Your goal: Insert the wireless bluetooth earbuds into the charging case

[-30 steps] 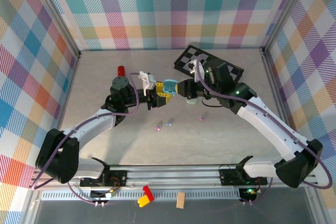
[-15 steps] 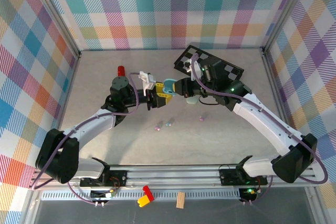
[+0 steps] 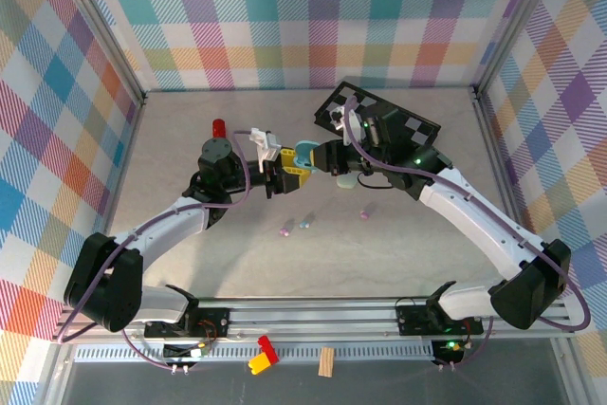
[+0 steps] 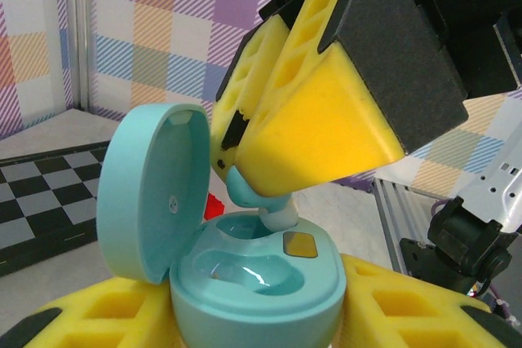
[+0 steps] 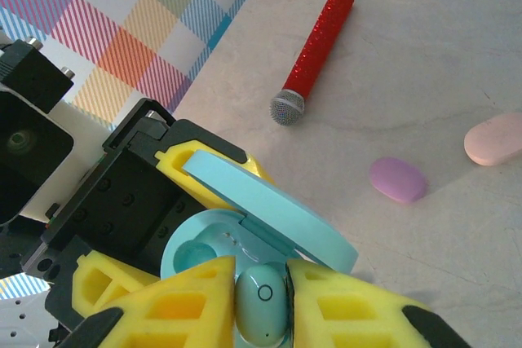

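1. As it stands open with its lid (image 4: 147, 193) tipped back, the case (image 4: 253, 283) is clamped between the yellow pads of the left gripper (image 3: 289, 175); held above the desk (image 5: 424, 63), wells facing up.
2. Right gripper (image 3: 329, 157): narrow, pinching one mint earbud (image 5: 263, 305) between its pads; ear tip pointing down at the case.
3. Earbud position: directly over the case's inner tray, ear-tip end at the edge of a well; whether it touches yet cannot be told.
4. Step in hand, by judgement: seating this earbud in its well; insertion begun, not finished.
5. Next move calls for: a short, straight descent with the ear tip lined up to the well; the case kept steady; release only once the bud sits flush; a tilted entry would likely jam it or knock it out.
6. Also on the desk: a red stick with a grey head (image 5: 314, 50); a purple pebble (image 5: 397, 179) and a pink pebble (image 5: 493, 138), both well apart from the case.
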Available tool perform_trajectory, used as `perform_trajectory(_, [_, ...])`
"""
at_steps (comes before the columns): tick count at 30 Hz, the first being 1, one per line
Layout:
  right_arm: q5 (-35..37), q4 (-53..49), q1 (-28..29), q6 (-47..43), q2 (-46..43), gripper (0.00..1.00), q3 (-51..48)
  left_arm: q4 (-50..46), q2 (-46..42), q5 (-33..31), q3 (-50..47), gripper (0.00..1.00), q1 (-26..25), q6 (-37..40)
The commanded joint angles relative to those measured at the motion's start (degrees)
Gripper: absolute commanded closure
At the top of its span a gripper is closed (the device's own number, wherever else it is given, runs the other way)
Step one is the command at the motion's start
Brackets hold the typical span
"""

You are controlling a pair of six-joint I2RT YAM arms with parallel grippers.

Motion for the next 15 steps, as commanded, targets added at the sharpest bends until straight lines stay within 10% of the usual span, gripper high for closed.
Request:
perform_trajectory(1, [-1.5, 2.5, 0.5, 0.3, 0.4, 0.78, -0.6, 3.3, -1.9, 1.2, 0.5, 0.57, -0.3, -0.6])
perform_trajectory(15, [0.0, 2.4, 0.4, -0.5, -0.3, 0.69, -0.8, 3.3, -2.5, 1.1, 0.1, 0.58, -0.3, -0.6])
